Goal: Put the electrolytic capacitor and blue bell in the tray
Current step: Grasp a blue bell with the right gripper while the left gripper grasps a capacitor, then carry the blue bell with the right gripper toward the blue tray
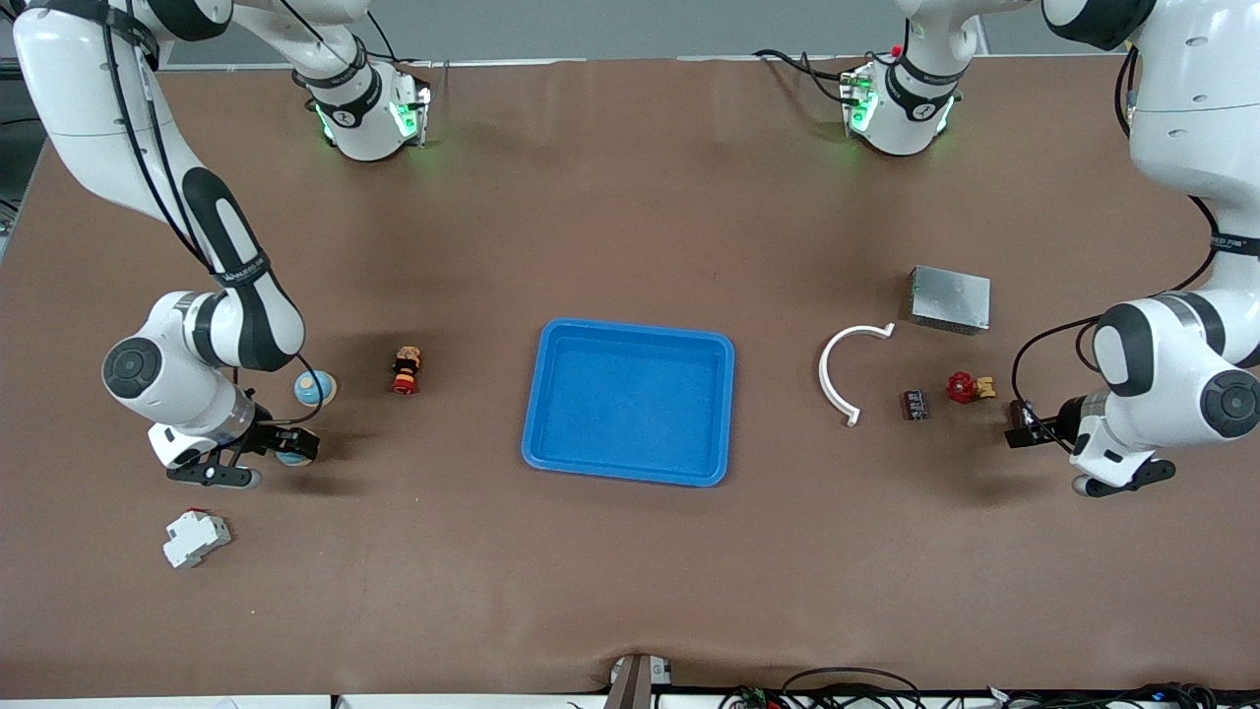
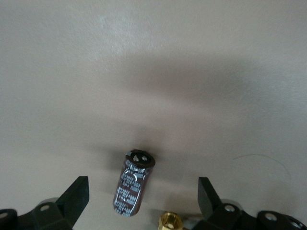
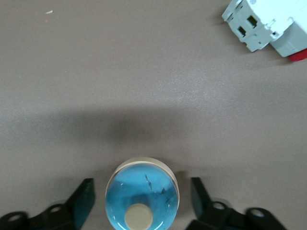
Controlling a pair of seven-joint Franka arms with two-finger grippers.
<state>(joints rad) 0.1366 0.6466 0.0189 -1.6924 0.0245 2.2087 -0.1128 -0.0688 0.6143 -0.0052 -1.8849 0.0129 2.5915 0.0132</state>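
Brown cloth covers the whole table, and a blue tray (image 1: 630, 327) lies at its middle; all positions are given from this tray.

1. A white switch block (image 1: 196, 539) is located toward the right arm's end of the table, nearer to the front camera than the tray.
2. The right gripper (image 3: 142, 194) is lowered toward the right arm's end from the tray. Its jaws are held apart, one on each side of a blue bell (image 3: 142, 201). A narrow gap is seen on both sides, so the bell is not clamped. The bell stands on the cloth, outside the tray.
3. A second blue round item (image 1: 314, 388) and a small figure (image 1: 406, 369) are placed between that gripper and the tray.
4. The left gripper (image 2: 143, 191) is held over the cloth toward the left arm's end, with its jaws spread wide and nothing gripped.
5. The capacitor (image 1: 916, 405) lies on its side under the left gripper's open jaws, beside a red and brass fitting (image 1: 969, 387).
6. A white curved strip (image 1: 843, 372) is found between the capacitor and the tray.
7. A grey metal box (image 1: 950, 298) is set farther from the front camera than the strip.
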